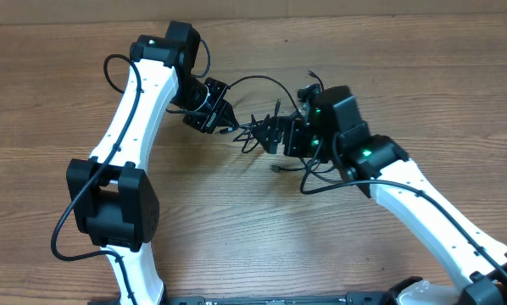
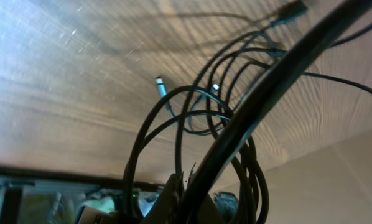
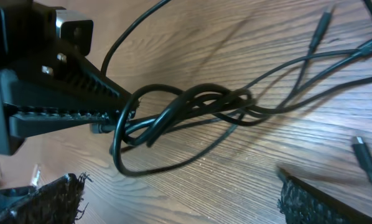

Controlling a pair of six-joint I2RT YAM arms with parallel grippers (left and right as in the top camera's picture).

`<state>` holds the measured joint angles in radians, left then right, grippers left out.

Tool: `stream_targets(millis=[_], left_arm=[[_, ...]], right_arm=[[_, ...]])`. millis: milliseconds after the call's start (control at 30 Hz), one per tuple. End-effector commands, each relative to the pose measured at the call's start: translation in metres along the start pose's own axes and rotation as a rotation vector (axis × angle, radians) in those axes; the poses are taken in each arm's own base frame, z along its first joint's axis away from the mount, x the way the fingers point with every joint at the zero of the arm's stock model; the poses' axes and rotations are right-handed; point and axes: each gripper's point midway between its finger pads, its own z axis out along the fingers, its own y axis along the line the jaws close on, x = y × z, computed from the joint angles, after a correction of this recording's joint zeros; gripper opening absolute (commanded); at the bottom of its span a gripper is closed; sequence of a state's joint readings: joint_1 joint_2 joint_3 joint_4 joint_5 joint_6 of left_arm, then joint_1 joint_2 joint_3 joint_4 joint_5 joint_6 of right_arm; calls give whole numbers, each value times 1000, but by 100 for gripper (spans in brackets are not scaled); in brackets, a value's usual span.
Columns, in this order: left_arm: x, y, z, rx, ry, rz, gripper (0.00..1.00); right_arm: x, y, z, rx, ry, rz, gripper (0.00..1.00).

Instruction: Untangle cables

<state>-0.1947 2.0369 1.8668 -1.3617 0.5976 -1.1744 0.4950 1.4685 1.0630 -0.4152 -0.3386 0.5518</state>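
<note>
The cables [image 1: 252,129] are thin black cords bunched in a tangle between my two grippers at the table's middle. My left gripper [image 1: 228,125] is shut on the bundle. In the right wrist view its dark fingers [image 3: 68,102] pinch the twisted strands [image 3: 192,102] at their left end. Loose strands fan out to small plug ends [image 3: 323,23], [image 3: 364,154]. My right gripper [image 3: 180,208] stands open at the tangle, with cords between its padded fingers [image 3: 307,202]. In the left wrist view the looped cords [image 2: 192,118] rise from my left gripper [image 2: 186,190], and one silvery tip [image 2: 160,84] shows.
A long loop of cord [image 1: 266,80] arcs behind the grippers, and another strand [image 1: 321,182] curls in front of the right arm. The wooden table [image 1: 262,246] runs to a pale wall [image 2: 335,180] at the back. A thick black cable [image 2: 279,81] crosses the left wrist view.
</note>
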Motion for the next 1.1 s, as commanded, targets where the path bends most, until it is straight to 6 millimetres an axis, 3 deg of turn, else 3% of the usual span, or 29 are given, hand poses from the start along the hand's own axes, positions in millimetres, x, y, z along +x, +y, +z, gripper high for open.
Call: stream_targets(millis=[0,133,200,233,333,500,667,833,933,1067], left_arm=[[4,6,2,-26,15,-158,4],[4,6,2,-28,16,-155,4],[4,7,2,-29,16,-156,4],[4,7,2,-29,16,-156,4],[8,5,2,-22,36,-149,4],[13,2,2,-3,72,-28,4],[16,1,1,7,88,36,4],[11,-1,-9,50,97,176,4],[-2,-1,-27,95,54,312,4],[-41,14,-77,119,-140,357,4]], right_arm=[[-3,5,19,15,-30,-49,100],[-1,4,31,15,-21,-54,90],[0,2,33,22,-19,-52,78],[-1,1,33,29,-22,-52,65],[-3,-3,33,47,-35,-52,45],[-22,-30,29,204,-146,-50,4],[-28,-33,27,224,-177,-50,4],[-46,-76,9,424,-274,-7,4],[-59,-118,-12,548,-317,78,4],[-76,-187,-55,699,-370,216,4]])
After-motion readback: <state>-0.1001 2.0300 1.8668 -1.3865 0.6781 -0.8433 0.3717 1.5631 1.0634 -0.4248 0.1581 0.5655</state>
